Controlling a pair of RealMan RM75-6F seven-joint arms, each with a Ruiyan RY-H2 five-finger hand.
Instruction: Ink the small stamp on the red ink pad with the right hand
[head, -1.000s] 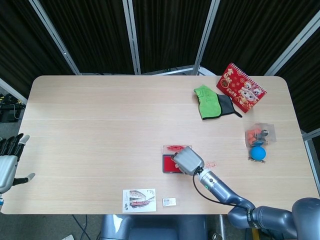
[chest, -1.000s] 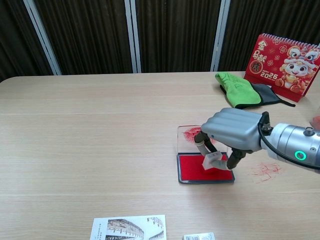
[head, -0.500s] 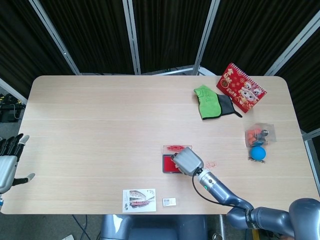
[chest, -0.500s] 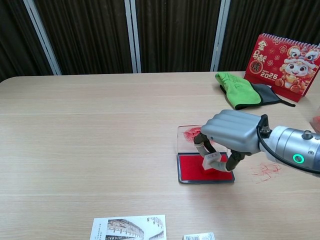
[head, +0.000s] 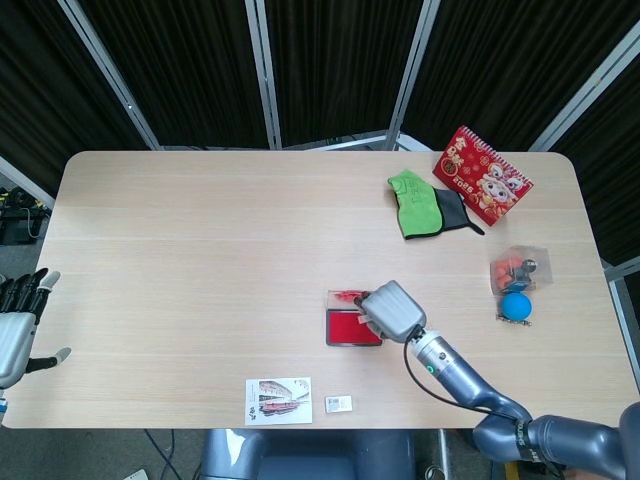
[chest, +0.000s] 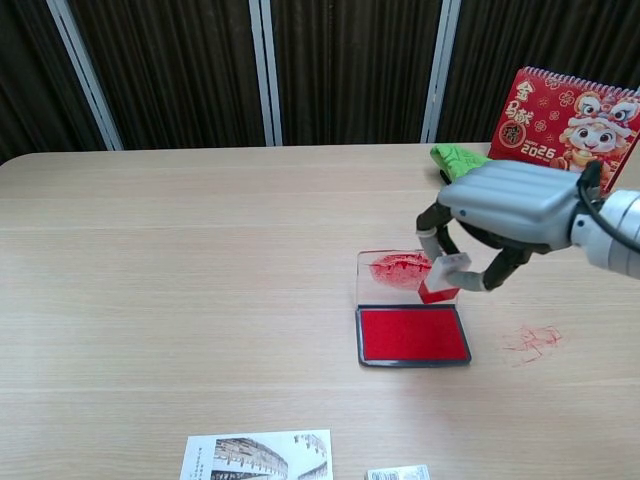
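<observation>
The red ink pad (chest: 413, 335) (head: 350, 329) lies open in its dark tray near the table's front, its clear lid (chest: 392, 275) smeared with red behind it. My right hand (chest: 510, 205) (head: 392, 309) hovers above the pad's far right corner and pinches the small stamp (chest: 442, 278), a white block with a red-inked face. The stamp hangs clear of the pad, over the lid's right edge. My left hand (head: 14, 325) sits off the table's left edge with its fingers spread and nothing in it.
A photo card (chest: 258, 456) (head: 279, 400) and a small label (head: 338, 403) lie at the front edge. Red scribbles (chest: 530, 342) mark the table right of the pad. A green and grey cloth (head: 425, 208), a red calendar (head: 482, 174), a blue ball (head: 516, 305) and a clear box (head: 515, 268) sit at the right.
My right hand has lifted the stamp off the ink pad and moved up and to the right. The stamp's face now shows red. The left hand has not moved.
</observation>
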